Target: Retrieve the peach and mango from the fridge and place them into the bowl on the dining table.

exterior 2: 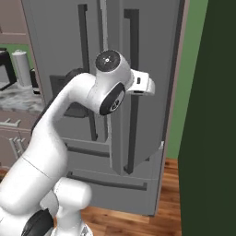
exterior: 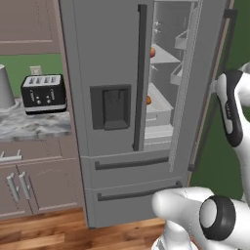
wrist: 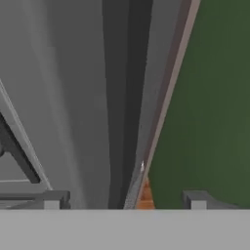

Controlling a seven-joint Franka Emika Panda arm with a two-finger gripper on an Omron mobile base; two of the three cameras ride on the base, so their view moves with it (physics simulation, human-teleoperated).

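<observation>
The fridge (exterior: 112, 58) stands in front of me with its right door (exterior: 195, 83) swung partly open. In the gap, two orange fruits rest on shelves, an upper fruit (exterior: 152, 52) and a lower fruit (exterior: 148, 100); I cannot tell which is the peach and which the mango. My hand (exterior 2: 140, 85) hovers by the right door's long dark handle (exterior 2: 132, 92). In the hand view my gripper (wrist: 124, 202) is open, its fingertips (wrist: 51, 200) wide apart with nothing held, facing the door's edge (wrist: 146, 122). The bowl and the dining table are out of view.
Left of the fridge, a marbled counter (exterior: 34, 126) carries a black toaster (exterior: 44, 92) and a grey canister (exterior: 5, 88), over brown cabinets (exterior: 29, 183). A dark green wall (exterior 2: 212, 120) rises close on the right. The floor (exterior 2: 129, 221) is wood.
</observation>
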